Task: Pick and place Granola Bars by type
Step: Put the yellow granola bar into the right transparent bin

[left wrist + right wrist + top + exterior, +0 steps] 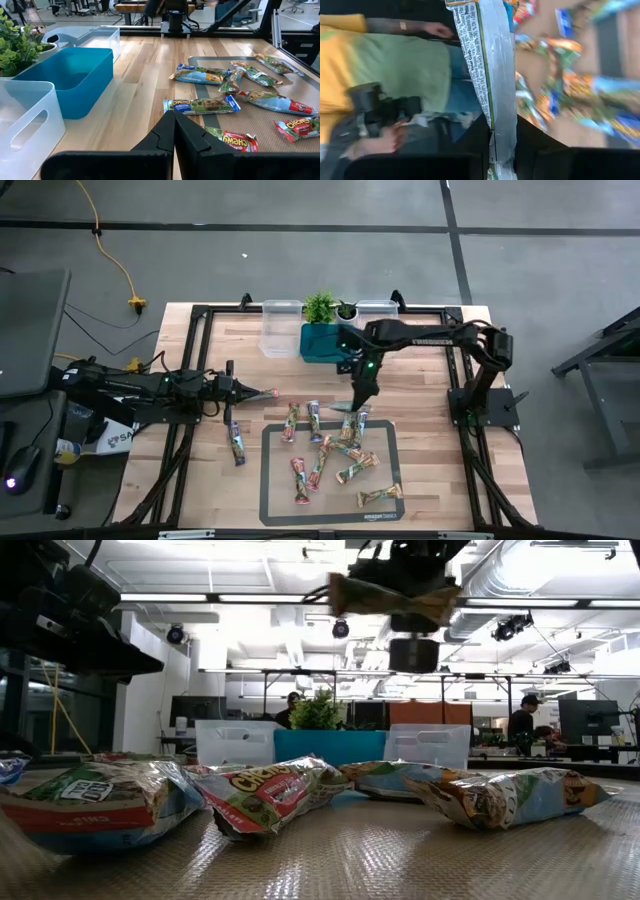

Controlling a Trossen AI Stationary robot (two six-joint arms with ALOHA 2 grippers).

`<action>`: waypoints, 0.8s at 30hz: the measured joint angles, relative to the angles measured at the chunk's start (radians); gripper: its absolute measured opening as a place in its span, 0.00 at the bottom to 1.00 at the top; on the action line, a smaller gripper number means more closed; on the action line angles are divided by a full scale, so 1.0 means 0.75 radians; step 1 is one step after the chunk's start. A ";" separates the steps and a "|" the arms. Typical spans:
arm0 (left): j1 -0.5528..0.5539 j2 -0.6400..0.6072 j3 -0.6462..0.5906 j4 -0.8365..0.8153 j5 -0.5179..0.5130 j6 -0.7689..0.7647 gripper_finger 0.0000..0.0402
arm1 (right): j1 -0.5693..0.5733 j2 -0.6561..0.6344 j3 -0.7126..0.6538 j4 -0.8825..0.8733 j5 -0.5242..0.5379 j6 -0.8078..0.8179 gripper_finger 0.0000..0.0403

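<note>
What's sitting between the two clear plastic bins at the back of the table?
In the high view, a teal bin sits between the two clear bins, with small green plants at its far edge. The low view shows the same row.

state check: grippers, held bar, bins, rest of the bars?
right gripper: shut on a granola bar, above the mat
held granola bar: lifted, hanging
left gripper: shut, empty
teal bin: empty
clear bins: empty as far as visible
other granola bars: lying flat
</note>
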 joint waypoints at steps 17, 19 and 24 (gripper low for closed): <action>0.000 0.000 0.000 0.000 0.000 0.000 0.00 | -0.390 -0.528 0.000 -0.304 1.092 0.087 0.11; 0.000 0.000 -0.001 0.000 0.000 0.000 0.00 | -0.415 -0.572 0.000 -0.225 1.225 0.147 0.11; 0.000 0.000 0.000 0.000 0.000 0.000 0.00 | -0.439 -0.634 -0.002 0.066 1.487 0.260 0.11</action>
